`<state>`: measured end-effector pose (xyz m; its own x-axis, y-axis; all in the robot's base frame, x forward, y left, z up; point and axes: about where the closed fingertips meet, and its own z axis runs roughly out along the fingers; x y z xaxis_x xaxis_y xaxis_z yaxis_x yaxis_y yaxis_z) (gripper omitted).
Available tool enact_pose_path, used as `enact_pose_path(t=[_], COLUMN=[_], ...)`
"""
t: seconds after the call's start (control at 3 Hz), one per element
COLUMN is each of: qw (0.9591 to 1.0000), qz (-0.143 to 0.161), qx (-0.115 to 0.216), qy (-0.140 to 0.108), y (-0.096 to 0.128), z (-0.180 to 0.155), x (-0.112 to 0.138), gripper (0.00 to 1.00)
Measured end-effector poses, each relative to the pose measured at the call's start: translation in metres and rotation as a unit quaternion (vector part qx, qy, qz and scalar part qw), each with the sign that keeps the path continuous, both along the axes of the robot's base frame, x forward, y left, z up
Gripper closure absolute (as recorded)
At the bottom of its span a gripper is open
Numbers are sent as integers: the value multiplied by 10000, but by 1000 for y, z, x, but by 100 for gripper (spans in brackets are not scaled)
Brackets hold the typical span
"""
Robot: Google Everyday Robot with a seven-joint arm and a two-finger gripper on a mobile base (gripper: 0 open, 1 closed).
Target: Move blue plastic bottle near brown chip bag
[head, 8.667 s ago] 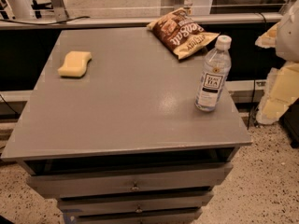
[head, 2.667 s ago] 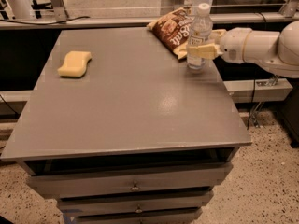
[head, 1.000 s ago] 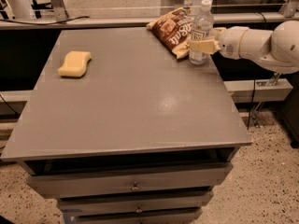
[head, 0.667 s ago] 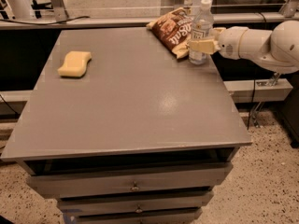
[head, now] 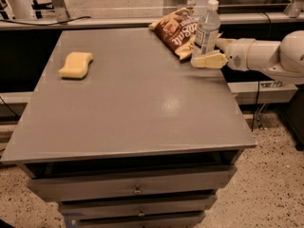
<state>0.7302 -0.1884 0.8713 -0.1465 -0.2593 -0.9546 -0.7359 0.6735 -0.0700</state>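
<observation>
The pincer [head: 207,53] sits at the far right corner of the worktop, at the end of a white, rounded robot arm [head: 266,56] that reaches in from the right. It is spread. One cream-coloured finger [head: 209,61] lies low, just in front of the foot of the tall, clear, faintly blue plastic bottle [head: 207,27]. The other shows just to the right of the bottle, its tip hidden behind it. The bottle's lower part stands between the two. I cannot tell whether either finger touches the plastic.

The bottle stands upright on the worktop, with its white screw cap on top and a white-and-dark label around its middle. Just to its left lies the flat, crinkly dark-brown chip bag [head: 176,28] with large white lettering and tan-yellow edges. The bag's right end reaches the bottle, so the two look to be touching or nearly so.

Well apart from them, near the left edge, a yellow sponge block [head: 76,64] lies flat on the grey, flat worktop [head: 133,103]. Under the worktop are grey drawers [head: 135,184] with small knobs. Below is a speckled floor [head: 275,175].
</observation>
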Motion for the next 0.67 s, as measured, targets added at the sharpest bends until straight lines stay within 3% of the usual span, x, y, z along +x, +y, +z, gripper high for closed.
enact_pose_path(t=[0.33,0.67], qw=[9999,9999], qz=[25,-32], qx=[-33,-71], qy=[127,117], y=[-9,-32], z=[-6,-2], x=[-22,-53], gripper=[0,0])
